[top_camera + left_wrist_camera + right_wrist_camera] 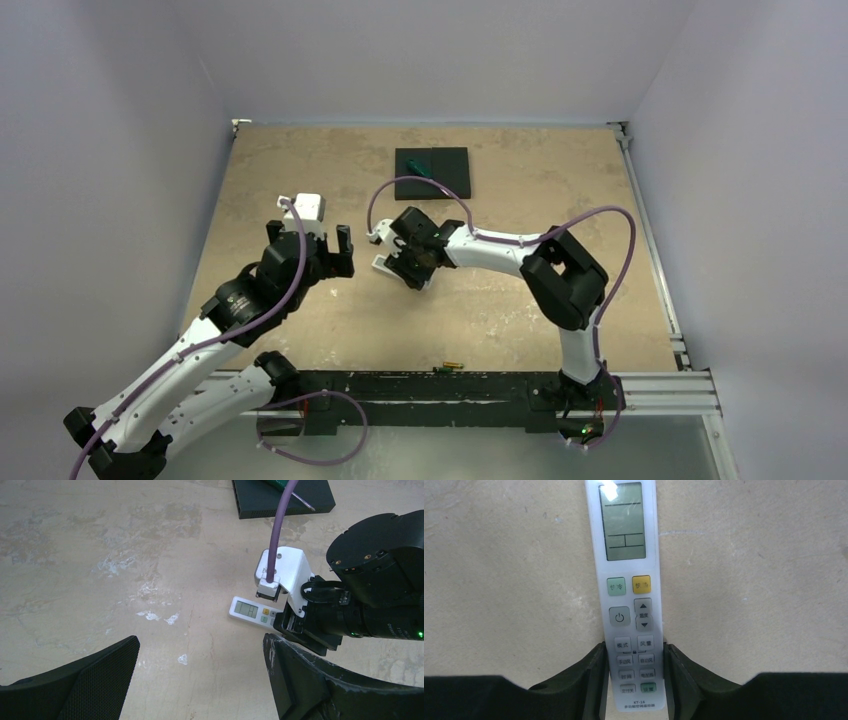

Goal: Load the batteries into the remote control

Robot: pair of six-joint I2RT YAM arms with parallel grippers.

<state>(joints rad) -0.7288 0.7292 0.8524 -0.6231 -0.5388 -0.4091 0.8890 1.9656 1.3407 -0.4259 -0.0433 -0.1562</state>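
The white remote control [629, 580] lies face up, display end away from my right wrist. My right gripper [634, 652] is shut on its lower button end, one finger on each long side. In the left wrist view the remote's display end [248, 610] sticks out of the right gripper [300, 625], low over the table. My left gripper [200, 647] is open and empty, a short way from the remote; from above it [338, 250] faces the back of the table. The batteries [452, 366] lie at the table's near edge, away from both grippers.
A black square pad [432, 172] lies at the back middle with a green-handled screwdriver [420, 166] on it. The black rail [420, 385] runs along the near edge. Walls close in the left, right and back.
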